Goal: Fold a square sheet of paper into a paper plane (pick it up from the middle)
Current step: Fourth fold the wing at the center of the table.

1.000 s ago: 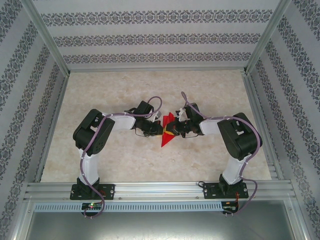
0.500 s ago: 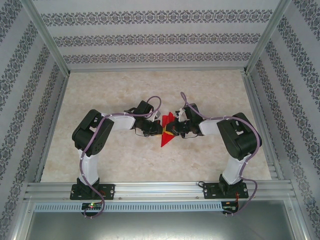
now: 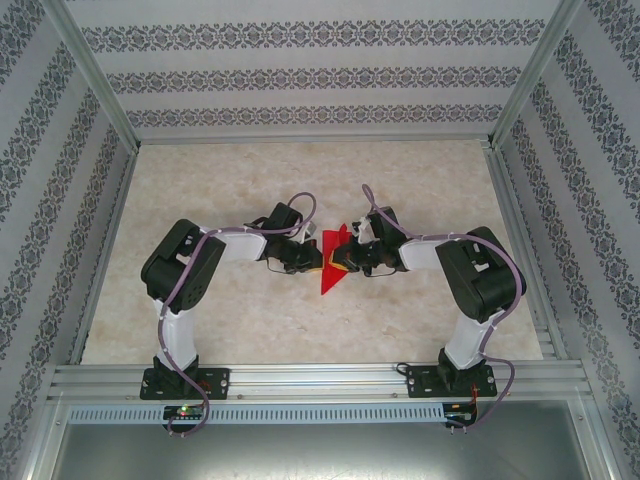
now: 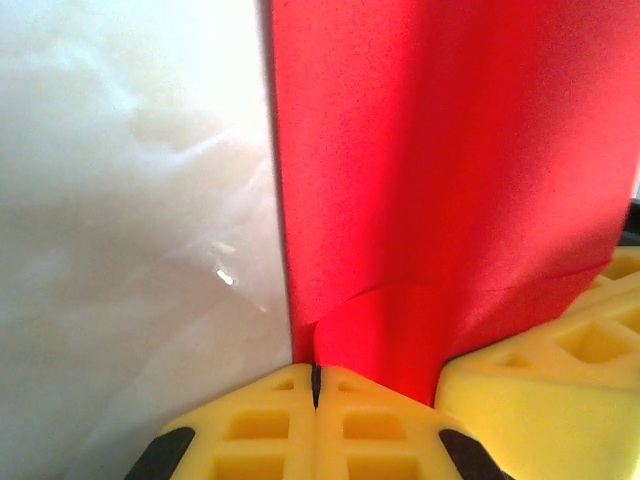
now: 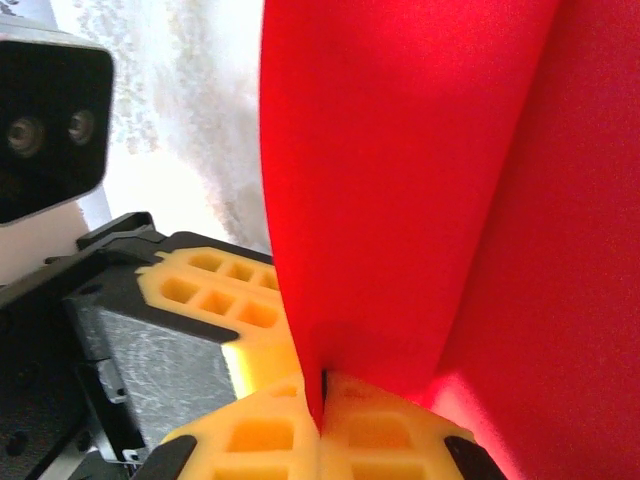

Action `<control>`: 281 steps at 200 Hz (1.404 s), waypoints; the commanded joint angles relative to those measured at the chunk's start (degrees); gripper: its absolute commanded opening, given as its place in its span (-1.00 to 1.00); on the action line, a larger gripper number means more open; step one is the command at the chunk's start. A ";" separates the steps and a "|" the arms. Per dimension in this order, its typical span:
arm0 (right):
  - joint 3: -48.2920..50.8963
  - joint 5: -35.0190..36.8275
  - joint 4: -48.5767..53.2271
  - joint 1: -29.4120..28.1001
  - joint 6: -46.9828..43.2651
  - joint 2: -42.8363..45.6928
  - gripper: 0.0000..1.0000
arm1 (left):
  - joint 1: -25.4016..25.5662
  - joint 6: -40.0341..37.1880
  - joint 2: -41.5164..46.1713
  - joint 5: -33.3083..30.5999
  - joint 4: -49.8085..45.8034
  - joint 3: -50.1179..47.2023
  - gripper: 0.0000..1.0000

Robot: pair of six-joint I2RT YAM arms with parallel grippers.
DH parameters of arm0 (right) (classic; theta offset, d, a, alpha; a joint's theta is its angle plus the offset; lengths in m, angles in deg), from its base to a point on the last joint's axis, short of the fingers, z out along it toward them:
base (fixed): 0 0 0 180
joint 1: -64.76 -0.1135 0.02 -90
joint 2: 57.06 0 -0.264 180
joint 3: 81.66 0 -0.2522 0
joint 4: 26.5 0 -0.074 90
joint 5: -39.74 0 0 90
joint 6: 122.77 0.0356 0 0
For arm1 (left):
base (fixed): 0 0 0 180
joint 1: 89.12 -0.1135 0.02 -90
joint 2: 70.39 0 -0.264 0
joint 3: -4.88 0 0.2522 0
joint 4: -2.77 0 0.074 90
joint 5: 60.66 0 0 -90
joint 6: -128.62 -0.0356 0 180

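A pale, marbled table [image 3: 200, 320], boxed in by striped damask wallpaper [image 3: 300, 80] and an aluminium frame [image 3: 320, 378], fills my remote monitor. At its centre is the paper plane [image 3: 327, 280], a bright red pointed dart whose tip aims toward 6 o'clock.

The left gripper [image 3: 310, 262] meets it from 9 o'clock and the right gripper [image 3: 345, 262] from 3 o'clock. Both pincers are squeezed fully together, each nipping the red sheet at the seam between its pads.

From above, the black right gripper covers part of the plane's right side, and I cannot tell whether its tip touches the table.

Up close on the left wrist, the paper runs off the frame at 12 and 3 o'clock. One curved crease shows just above the pads [image 4: 270, 430]; the other folds are hard to make out. The table beside it is washed out by glare.

The pads are yellow and foam-like, moulded with square recesses. The paper is matte and smooth, bending in a soft curve in the right wrist view.
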 commanded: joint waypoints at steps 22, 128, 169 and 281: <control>-1.57 1.63 3.40 -0.20 -2.14 0.92 -1.00 | -1.07 1.37 2.50 1.25 2.39 -0.14 -1.00; -4.64 0.97 4.29 -1.49 -2.29 -0.04 -1.00 | -0.98 -1.05 -0.11 -0.61 -0.88 0.68 -1.00; -6.61 0.53 5.01 -1.86 -2.59 -2.28 -1.00 | -1.08 0.49 -1.57 1.10 2.24 -0.03 -1.00; -8.12 0.11 6.85 -2.15 -4.71 -5.52 -1.00 | -2.37 3.16 2.15 3.08 4.96 -0.70 -1.00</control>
